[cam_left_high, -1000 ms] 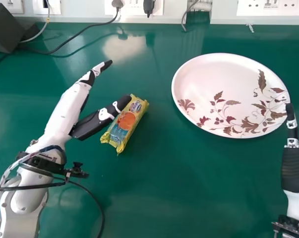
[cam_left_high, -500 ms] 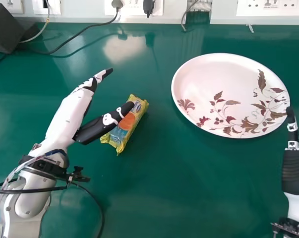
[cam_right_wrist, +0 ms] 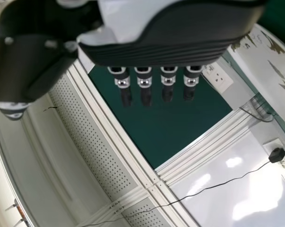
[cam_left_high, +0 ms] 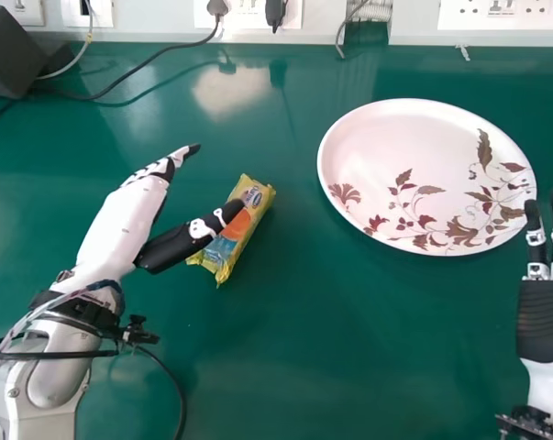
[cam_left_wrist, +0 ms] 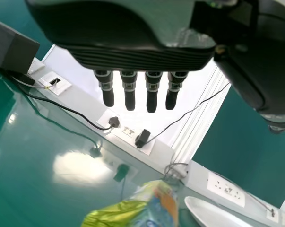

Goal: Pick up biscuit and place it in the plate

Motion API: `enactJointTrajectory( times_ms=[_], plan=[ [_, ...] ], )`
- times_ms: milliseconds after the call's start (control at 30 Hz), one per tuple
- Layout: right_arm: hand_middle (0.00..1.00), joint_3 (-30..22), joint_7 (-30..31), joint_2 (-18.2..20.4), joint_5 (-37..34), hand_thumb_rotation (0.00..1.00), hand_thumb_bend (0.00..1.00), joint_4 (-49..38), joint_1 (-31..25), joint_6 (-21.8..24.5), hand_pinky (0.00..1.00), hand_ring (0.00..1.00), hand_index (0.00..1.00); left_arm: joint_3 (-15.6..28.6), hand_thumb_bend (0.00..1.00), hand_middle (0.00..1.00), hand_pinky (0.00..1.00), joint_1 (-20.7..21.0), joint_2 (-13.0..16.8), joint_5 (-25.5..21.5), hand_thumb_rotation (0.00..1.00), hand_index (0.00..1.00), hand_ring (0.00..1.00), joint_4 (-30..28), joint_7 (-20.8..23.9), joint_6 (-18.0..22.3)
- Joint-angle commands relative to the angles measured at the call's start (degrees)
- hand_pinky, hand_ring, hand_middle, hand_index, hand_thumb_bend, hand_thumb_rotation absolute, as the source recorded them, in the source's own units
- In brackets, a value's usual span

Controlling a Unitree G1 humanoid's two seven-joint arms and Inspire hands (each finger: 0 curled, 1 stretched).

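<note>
The left hand is open at the left of the table, its thumb stretched out over the upper part of the yellow biscuit packet; whether they touch I cannot tell. In the left wrist view the straight fingers of the left hand and the packet show apart. A white oval plate with brown leaf patterns lies to the right of the packet. Beside the plate's right edge is the right hand, fingers straight; it is open in the right wrist view too, the right hand holding nothing.
The green table runs back to a wall strip with sockets. A dark box stands at the back left, with black cables beside it. Another cable hangs by the left forearm.
The left hand has shifted slightly toward the robot and to the left, its thumb drawing back a little over the packet. The right hand has moved slightly left. Packet and plate stay put.
</note>
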State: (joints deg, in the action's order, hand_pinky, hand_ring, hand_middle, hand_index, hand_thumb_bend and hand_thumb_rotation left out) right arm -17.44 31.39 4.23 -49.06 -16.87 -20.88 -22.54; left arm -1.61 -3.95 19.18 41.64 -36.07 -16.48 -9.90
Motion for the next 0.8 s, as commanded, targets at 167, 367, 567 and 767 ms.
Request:
enactJointTrajectory(
  times_ms=[167,367,567,767],
  plan=[
    [1.0,0.4,-1.1,1.8,0.8,0.48,1.0,-1.2,-1.0,-0.5,0.99,1.0,0.97,-2.0,1.0,1.0,1.0,-0.5,0.9,3.7,0.61,1.0,1.0,0.1,-1.0,-0.5],
    [1.0,0.9,-3.3,2.1,2.0,0.46,1.0,-2.1,-1.6,-0.6,1.0,1.0,0.97,-3.5,1.0,1.0,1.0,0.3,1.2,6.7,0.63,1.0,1.0,0.4,-3.5,-2.4],
    [1.0,1.2,-3.2,2.0,1.5,0.45,1.0,-2.4,-1.7,-0.6,1.0,1.0,0.94,-5.0,1.0,1.0,1.0,1.7,2.6,9.3,0.61,1.0,1.0,0.8,-7.9,-3.7],
    [1.0,1.6,-3.5,2.0,1.5,0.42,1.0,-3.0,-1.9,-0.4,1.0,1.0,0.93,-6.4,1.0,1.0,1.0,2.9,2.2,11.6,0.61,1.0,1.0,1.1,-10.9,-5.1]
  ],
)
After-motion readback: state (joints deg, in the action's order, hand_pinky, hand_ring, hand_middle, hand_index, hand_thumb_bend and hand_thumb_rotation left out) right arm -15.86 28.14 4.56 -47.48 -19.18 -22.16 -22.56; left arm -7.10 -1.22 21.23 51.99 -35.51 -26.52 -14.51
